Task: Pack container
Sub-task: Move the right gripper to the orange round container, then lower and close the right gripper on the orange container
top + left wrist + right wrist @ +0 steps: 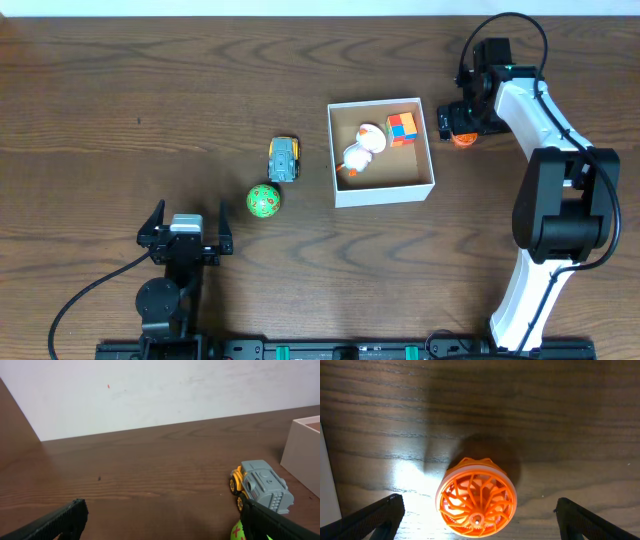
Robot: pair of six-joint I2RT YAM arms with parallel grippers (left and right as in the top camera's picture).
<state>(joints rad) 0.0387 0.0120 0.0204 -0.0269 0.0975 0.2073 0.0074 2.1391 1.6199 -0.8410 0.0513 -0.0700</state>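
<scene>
The container [383, 192] is a square white box with a tan inside, right of the table's middle; its wall shows in the left wrist view [301, 455]. It holds a white and orange toy [361, 148] and a colourful cube [402, 128]. An orange lattice ball [464, 138] lies just right of the box. My right gripper [479, 519] is open above the orange ball [476, 497], fingers well apart on either side. My left gripper [185, 228] is open and empty at the front left. A grey and yellow toy truck [284, 159] and a green ball [264, 200] lie left of the box.
In the left wrist view the truck [260, 486] and the green ball's edge [238, 532] sit by the right finger. A white wall stands behind the table's far edge. Bare wood spreads over the left half of the table.
</scene>
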